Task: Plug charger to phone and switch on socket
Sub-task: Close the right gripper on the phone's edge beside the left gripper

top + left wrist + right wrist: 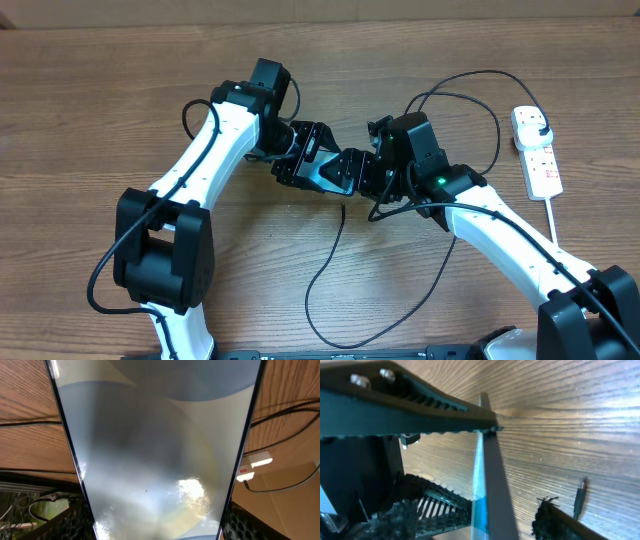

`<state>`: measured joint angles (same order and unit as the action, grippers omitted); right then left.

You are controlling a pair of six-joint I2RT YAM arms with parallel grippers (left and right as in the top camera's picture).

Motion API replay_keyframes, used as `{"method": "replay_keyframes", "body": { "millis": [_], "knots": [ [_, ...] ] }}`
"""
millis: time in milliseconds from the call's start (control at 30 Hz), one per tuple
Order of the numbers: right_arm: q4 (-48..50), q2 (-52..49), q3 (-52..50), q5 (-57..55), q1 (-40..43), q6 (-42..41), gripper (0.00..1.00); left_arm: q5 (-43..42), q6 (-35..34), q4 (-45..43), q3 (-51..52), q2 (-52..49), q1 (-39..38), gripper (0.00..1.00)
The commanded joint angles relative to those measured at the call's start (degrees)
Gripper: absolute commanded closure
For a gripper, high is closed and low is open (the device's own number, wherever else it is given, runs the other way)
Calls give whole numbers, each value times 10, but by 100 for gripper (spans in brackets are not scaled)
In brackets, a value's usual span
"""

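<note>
the phone overflows the left wrist view, both ends cut off (overhead it is partly hidden). the charger shows only a blurred tip in the right wrist view.

1. our phone sits raised at centre, pale screen lit.
2. we see the charger looping over the wood, its tip lying free.
3. the socket lies far right, black plug inserted.

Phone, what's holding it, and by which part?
The left gripper holds the phone across its long edges. Whether the right gripper grips it too cannot be told.
</note>
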<state>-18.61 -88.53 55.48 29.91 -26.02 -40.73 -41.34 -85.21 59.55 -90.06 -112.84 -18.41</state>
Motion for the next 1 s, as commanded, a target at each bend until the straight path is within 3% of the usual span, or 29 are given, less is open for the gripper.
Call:
{"method": "replay_keyframes", "body": {
  "millis": [0, 367, 967],
  "knots": [
    [3, -3, 7, -5, -3, 2, 34, -18, -12, -1, -12, 22, -11, 96],
    [3, -3, 7, -5, -3, 2, 65, -18, -12, -5, -12, 22, -15, 96],
    [3, -3, 7, -5, -3, 2, 81, -18, -12, -5, -12, 22, -15, 96]
  ]
}}
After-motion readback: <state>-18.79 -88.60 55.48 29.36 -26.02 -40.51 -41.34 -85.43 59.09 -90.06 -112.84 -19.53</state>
